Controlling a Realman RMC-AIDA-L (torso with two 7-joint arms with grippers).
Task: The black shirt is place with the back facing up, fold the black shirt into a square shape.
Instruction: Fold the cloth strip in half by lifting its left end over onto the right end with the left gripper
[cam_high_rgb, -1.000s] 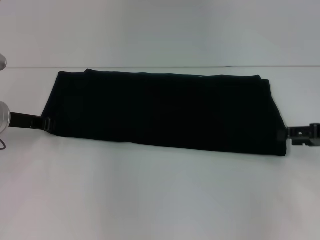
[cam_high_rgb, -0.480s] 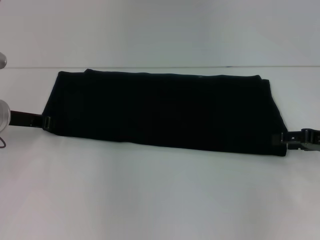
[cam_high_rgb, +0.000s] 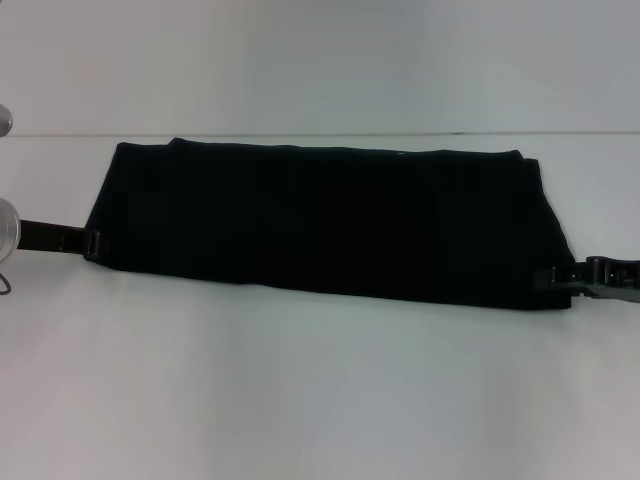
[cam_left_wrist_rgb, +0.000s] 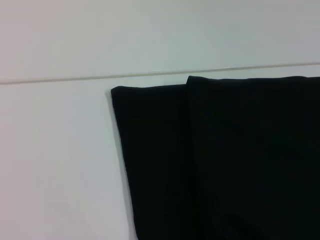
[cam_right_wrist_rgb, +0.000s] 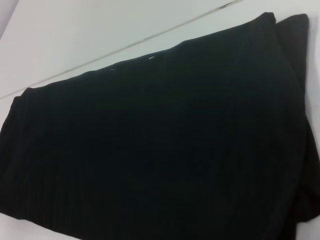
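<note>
Head view shows the black shirt (cam_high_rgb: 325, 222) lying flat on the white table (cam_high_rgb: 320, 390) as a long folded band, its far edge running close along the table's far edge. No container appears in any view. The cloth is plain black on the side facing up, with no print visible. At the shirt's left end a second layer sits on the lower one, its edge set a little in from the corner; the left wrist view shows this step clearly on the shirt (cam_left_wrist_rgb: 225, 160). The right wrist view is almost filled by the shirt (cam_right_wrist_rgb: 160, 145), smooth and dark, with overlapped layers at one end.

The left gripper (cam_high_rgb: 93, 244) is low at the near corner of the shirt's left end, touching the cloth edge. The right gripper (cam_high_rgb: 558, 278) is at the near corner of the shirt's right end, also against the cloth. The left pincer is shut, and whether it has cloth pinched cannot be told; the right pincer is wide open, with no cloth pinched.
</note>
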